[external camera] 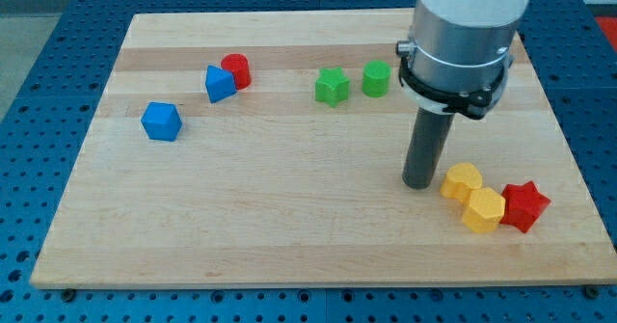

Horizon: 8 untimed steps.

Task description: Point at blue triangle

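Observation:
The blue triangle (219,84) lies on the wooden board (289,217) at the upper left, touching a red cylinder (236,70) on its upper right. My tip (418,182) rests on the board at the right, far to the right of and below the blue triangle. It stands just left of a yellow block (461,181).
A blue block (161,121) lies at the left, below the triangle. A green star (332,86) and a green block (376,78) lie at the top middle. A second yellow block (483,210) and a red star (524,206) lie at the right.

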Tool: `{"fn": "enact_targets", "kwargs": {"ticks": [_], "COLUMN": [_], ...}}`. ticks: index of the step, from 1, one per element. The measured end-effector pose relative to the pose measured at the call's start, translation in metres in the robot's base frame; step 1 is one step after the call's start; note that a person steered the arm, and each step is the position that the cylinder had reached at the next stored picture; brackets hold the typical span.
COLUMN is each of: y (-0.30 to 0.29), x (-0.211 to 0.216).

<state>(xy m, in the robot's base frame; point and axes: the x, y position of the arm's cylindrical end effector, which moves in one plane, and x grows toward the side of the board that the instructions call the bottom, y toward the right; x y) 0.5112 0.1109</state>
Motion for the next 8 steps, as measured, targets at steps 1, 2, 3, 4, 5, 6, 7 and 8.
{"fn": "enact_targets", "kwargs": {"ticks": [1, 2, 3, 4, 5, 6, 7, 8], "y": [0.01, 0.025, 0.04, 0.022, -0.034, -0.099, -0.155, -0.194], "x": [0.0, 0.0, 0.0, -0.013, -0.044, -0.057, -0.069, -0.085]}}
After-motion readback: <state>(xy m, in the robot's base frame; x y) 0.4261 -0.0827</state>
